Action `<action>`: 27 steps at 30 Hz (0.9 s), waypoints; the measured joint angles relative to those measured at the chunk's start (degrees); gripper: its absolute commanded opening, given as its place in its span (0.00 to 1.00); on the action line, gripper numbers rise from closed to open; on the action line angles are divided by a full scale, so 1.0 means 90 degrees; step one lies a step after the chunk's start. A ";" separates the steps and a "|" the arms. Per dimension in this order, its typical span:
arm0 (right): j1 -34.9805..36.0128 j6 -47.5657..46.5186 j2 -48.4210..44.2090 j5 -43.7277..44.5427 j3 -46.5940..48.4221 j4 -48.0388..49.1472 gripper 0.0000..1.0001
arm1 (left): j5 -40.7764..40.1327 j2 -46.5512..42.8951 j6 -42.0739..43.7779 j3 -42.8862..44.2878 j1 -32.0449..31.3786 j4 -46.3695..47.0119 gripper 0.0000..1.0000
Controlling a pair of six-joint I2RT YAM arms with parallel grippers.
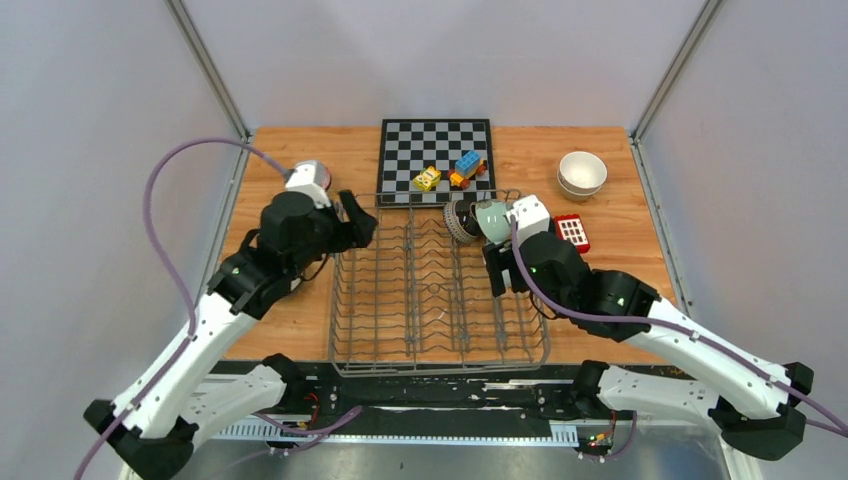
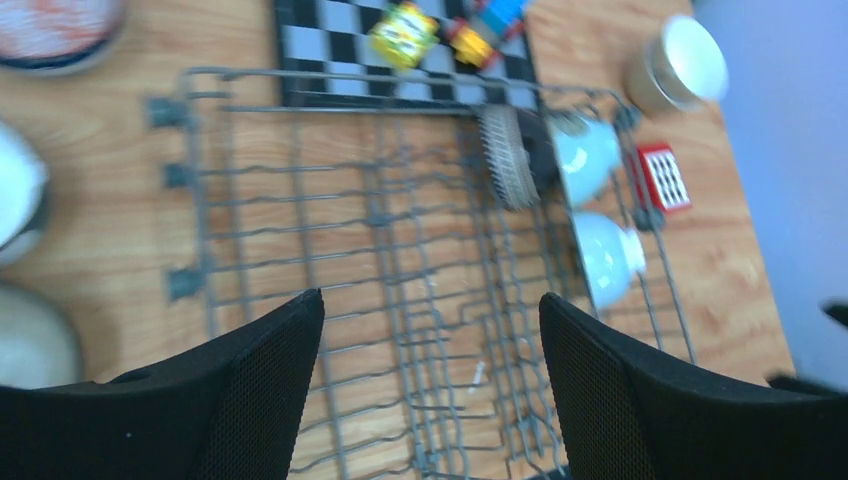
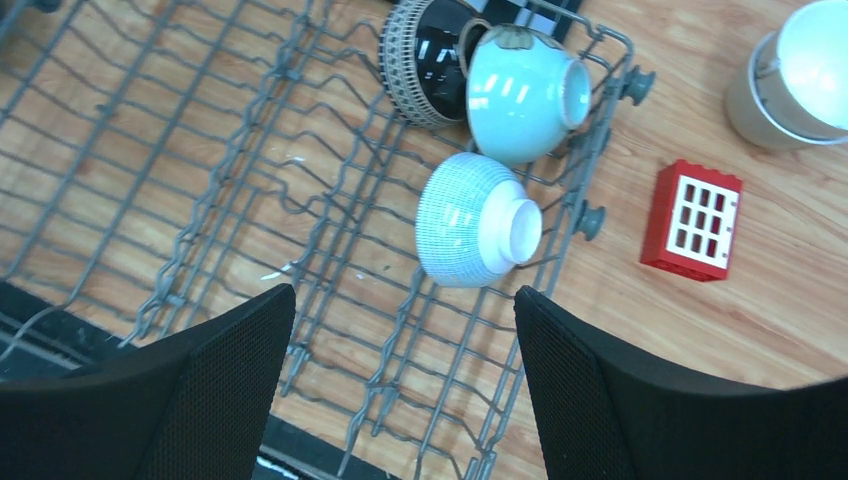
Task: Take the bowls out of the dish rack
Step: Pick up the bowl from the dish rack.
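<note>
Sideways, striped blue bowl, mint bowl

text: none legible | labels: none | brands: none | numbers: none | signs: none

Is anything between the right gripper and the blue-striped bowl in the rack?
Nothing visible does. The right gripper, open, faces the blue-striped bowl, which lies on its side among the tines of the dish rack. The mint bowl lies beyond it, out of the path.
</note>
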 measured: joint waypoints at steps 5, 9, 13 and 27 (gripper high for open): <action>-0.0525 0.0017 0.0177 0.0138 0.0000 -0.0005 0.82 | 0.0675 0.0760 0.0321 -0.0087 -0.0913 0.1061 0.81; -0.1396 0.0119 0.0185 -0.0175 -0.0017 0.0070 0.80 | 0.1331 0.1328 0.0372 -0.0238 -0.0993 0.1965 0.82; -0.2176 0.0333 0.0131 -0.0709 -0.0279 0.0508 0.77 | 0.1787 0.1739 0.0185 -0.0542 -0.0996 0.2977 0.81; -0.3019 0.0901 0.0267 -0.2067 -0.1433 0.1426 0.59 | 0.2914 0.3189 -0.1406 -0.1569 -0.1727 0.5855 0.69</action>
